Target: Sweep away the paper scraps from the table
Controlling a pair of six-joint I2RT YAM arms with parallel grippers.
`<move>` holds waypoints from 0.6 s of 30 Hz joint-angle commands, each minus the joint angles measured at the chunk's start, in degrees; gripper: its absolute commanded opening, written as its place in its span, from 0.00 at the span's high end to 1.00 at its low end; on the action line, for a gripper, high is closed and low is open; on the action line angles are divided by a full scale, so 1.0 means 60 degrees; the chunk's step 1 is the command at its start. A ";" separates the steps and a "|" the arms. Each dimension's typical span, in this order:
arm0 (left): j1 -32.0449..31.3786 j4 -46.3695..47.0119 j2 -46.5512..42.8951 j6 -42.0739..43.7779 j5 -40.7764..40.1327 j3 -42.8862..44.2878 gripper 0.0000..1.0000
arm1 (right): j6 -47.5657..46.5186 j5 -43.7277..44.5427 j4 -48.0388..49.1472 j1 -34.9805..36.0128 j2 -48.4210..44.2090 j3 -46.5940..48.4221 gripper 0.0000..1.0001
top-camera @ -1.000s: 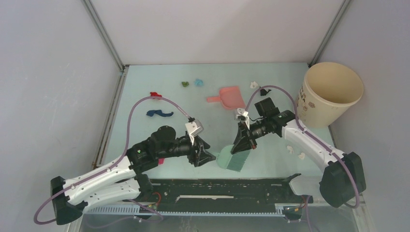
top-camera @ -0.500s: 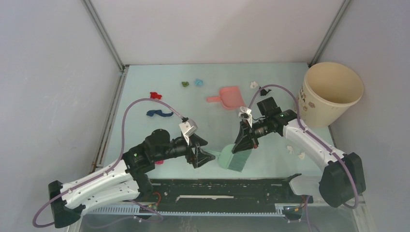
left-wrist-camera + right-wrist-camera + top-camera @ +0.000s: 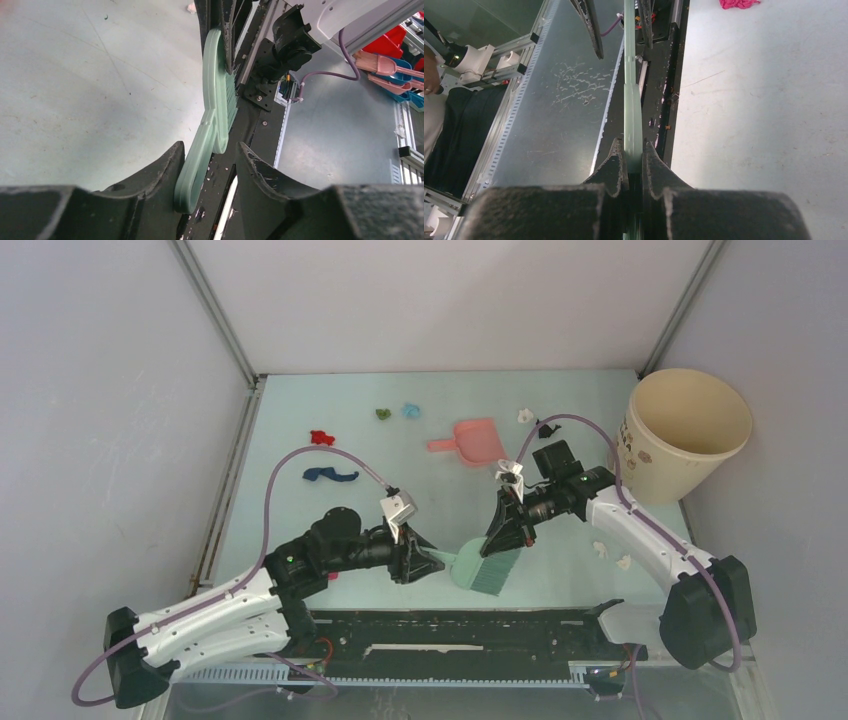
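I couldn't read the cup's (image 3: 690,430) print. Tiny crumpled paper scraps (image 3: 321,437) lay scattered over the table's (image 3: 440,500) far half. My right gripper (image 3: 497,542) clamped the brush (image 3: 487,573); my left gripper (image 3: 428,562) gaped around its handle (image 3: 192,170).

The brush is held above the counter (image 3: 440,390) at the front middle. Its handle runs left into the gap of the left jaws, and its head sits between the right jaws. The dustpan (image 3: 470,440) lies behind it, toward the back. The cup (image 3: 688,430) stands at the far right corner. Scraps (image 3: 330,476) are scattered — two at left, two behind the dustpan to its left, two just right of it, two at right beside the right arm (image 3: 640,530).
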 commanded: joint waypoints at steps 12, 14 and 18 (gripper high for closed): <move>0.0083 0.0580 -0.0084 -0.0142 0.0353 -0.0040 0.77 | 0.0049 -0.0234 0.0010 -0.0054 -0.0040 0.0367 1.00; 0.0097 0.0591 -0.0070 -0.0129 0.0361 -0.0038 0.84 | 0.0049 -0.0208 0.0013 -0.0053 -0.0040 0.0370 1.00; 0.0112 0.0508 -0.0048 -0.0164 0.0069 -0.0016 1.00 | 0.0069 -0.0094 0.0043 -0.0050 -0.0053 0.0373 1.00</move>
